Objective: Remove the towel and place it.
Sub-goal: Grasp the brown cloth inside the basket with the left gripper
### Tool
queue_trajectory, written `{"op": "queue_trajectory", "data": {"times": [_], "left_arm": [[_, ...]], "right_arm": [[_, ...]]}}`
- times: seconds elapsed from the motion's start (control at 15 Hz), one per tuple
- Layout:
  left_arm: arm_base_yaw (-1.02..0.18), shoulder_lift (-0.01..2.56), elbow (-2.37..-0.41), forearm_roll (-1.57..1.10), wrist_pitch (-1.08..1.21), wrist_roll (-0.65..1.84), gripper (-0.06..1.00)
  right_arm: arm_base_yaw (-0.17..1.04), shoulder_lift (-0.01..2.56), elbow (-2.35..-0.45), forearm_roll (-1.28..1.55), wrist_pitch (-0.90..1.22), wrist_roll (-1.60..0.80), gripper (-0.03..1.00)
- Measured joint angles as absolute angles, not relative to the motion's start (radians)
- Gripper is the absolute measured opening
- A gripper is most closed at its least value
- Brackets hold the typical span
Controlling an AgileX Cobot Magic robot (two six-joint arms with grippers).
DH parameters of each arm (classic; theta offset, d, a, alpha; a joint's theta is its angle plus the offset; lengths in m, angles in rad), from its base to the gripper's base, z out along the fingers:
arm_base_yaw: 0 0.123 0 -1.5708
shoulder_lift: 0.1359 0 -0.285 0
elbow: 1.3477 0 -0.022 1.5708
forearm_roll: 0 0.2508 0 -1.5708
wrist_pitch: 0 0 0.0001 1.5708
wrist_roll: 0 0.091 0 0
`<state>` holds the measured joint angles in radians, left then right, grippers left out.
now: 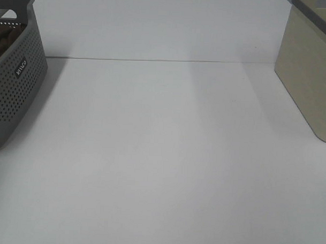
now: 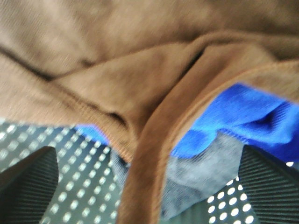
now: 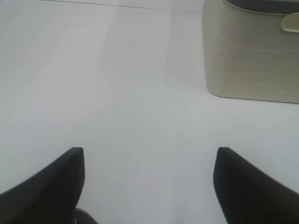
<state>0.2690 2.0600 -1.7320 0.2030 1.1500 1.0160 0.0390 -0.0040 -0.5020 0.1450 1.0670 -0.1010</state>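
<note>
The brown towel (image 2: 117, 70) fills the left wrist view, lying crumpled in the grey perforated basket (image 2: 79, 186) over a blue cloth (image 2: 243, 116) and a grey cloth (image 2: 205, 168). My left gripper (image 2: 149, 186) hangs open just above it, a hemmed fold of the towel running between the two black fingers (image 2: 28, 186). From the high view only a sliver of the towel (image 1: 2, 39) shows inside the basket (image 1: 17, 90) at the far left, and neither arm is visible. My right gripper (image 3: 149, 186) is open over bare white table, holding nothing.
A beige bin (image 1: 309, 79) stands at the right edge of the white table (image 1: 162, 154), and the right wrist view shows that bin (image 3: 252, 51) ahead of the fingers. A low white wall (image 1: 155, 25) closes the back.
</note>
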Motion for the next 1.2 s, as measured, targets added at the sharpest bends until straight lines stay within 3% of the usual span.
{"op": "queue_trajectory", "data": {"times": [0.2, 0.27, 0.4, 0.47, 0.8, 1.2], "left_arm": [[0.269, 2.069, -1.734, 0.199, 1.17, 1.072, 0.75], [0.269, 2.069, -1.734, 0.199, 1.183, 1.075, 0.58], [0.269, 2.069, -1.734, 0.198, 1.192, 1.076, 0.12], [0.269, 2.069, -1.734, 0.196, 1.193, 1.076, 0.04], [0.269, 2.069, -1.734, 0.148, 1.193, 1.051, 0.0], [0.27, 1.952, -1.767, 0.051, 1.188, 0.838, 0.0]], "right_arm": [[0.039, -0.004, -0.502, 0.145, 1.067, -0.101, 0.74], [0.039, -0.004, -0.502, 0.145, 1.067, -0.101, 0.74], [0.039, -0.004, -0.502, 0.145, 1.067, -0.101, 0.74], [0.039, -0.004, -0.502, 0.145, 1.067, -0.101, 0.74], [0.039, -0.004, -0.502, 0.145, 1.067, -0.101, 0.74], [0.039, -0.004, -0.502, 0.145, 1.067, -0.101, 0.74]]}}
